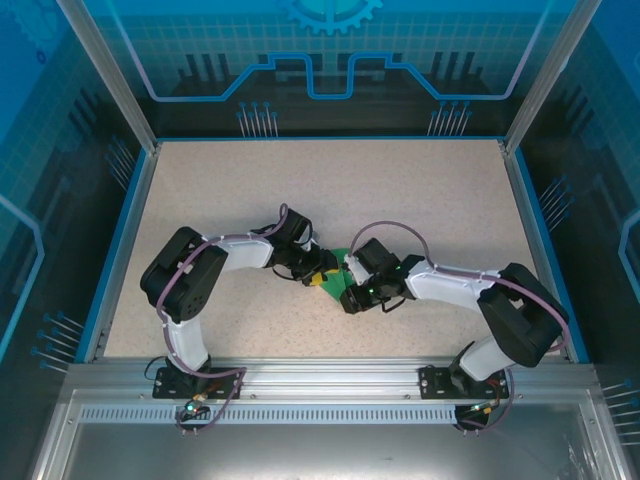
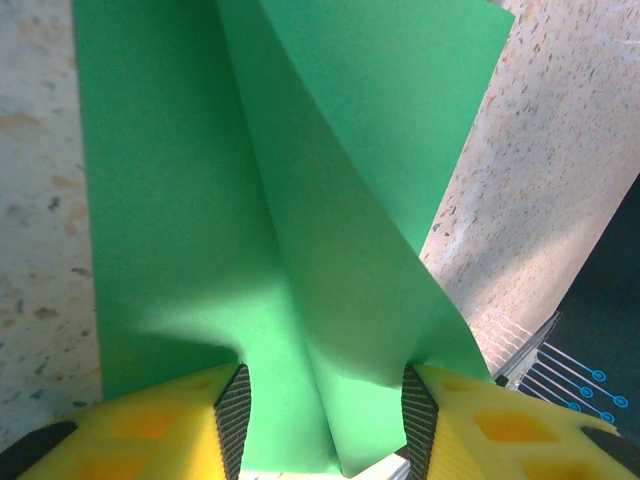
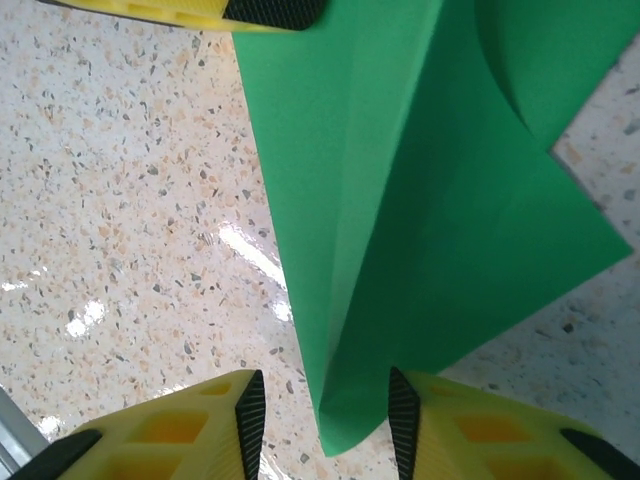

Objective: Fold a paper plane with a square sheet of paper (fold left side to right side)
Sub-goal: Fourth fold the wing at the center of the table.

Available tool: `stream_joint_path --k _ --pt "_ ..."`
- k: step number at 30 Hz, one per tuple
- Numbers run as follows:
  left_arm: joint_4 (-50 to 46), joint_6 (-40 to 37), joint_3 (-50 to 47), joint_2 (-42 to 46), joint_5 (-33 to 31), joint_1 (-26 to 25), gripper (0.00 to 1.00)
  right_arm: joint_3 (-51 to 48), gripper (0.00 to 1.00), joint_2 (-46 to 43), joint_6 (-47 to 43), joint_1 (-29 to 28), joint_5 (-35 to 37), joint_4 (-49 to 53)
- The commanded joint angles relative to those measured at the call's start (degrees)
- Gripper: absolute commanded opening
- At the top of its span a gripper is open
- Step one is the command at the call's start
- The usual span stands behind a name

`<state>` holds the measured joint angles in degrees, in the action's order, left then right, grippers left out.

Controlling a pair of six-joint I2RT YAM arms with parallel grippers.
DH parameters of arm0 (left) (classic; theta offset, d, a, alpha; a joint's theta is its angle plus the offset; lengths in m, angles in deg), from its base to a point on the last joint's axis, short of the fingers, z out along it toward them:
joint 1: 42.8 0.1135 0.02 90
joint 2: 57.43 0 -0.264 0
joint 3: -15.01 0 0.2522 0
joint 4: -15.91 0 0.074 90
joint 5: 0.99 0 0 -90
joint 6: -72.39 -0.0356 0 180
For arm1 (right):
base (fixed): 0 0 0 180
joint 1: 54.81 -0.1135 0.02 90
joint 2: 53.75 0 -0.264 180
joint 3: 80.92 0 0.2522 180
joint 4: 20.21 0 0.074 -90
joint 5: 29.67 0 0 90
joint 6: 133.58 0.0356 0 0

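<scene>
I see the square sheet of paper (image 1: 336,284) at the middle of the table (image 1: 400,190), caught between my two claws where the arms meet. From above only slivers of green show, because both wrists cover the rest, so I cannot read its outline there.

From the right wrist the sheet (image 3: 420,200) is a folded wedge. It narrows to a point that sits in the gap of the right claw (image 3: 325,420) and widens away from it towards the top of the frame. A long crease runs from that tip along the wedge. The right claw is released, with its pads standing apart on either side of the tip and not pinching it. At the top edge, one finger (image 3: 270,10) of the other claw meets the paper's border. The wide end is cut off by the frame.

From the left wrist the paper (image 2: 200,200) runs lengthwise away from the left claw (image 2: 325,420), with one flap raised off the table. The jaws stand apart, with the paper lying in the gap and a flap edge against the right-hand pad. I read the left claw as released too. The paper's near edge shows between the jaws.
</scene>
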<state>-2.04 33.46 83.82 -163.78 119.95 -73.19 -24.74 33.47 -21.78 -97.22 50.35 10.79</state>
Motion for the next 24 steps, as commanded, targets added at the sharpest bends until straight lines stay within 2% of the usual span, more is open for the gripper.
stream_joint_path --k 1,24 --pt "-0.6 -1.1 0.6 -2.0 -1.1 -0.5 0.48 2.0 0.36 1.4 -0.9 -1.2 2.1 2.8" --pt "-0.3 -1.1 0.0 -1.8 -1.2 -0.5 0.48 4.7 0.11 4.8 -2.0 -2.5 3.6 4.3"
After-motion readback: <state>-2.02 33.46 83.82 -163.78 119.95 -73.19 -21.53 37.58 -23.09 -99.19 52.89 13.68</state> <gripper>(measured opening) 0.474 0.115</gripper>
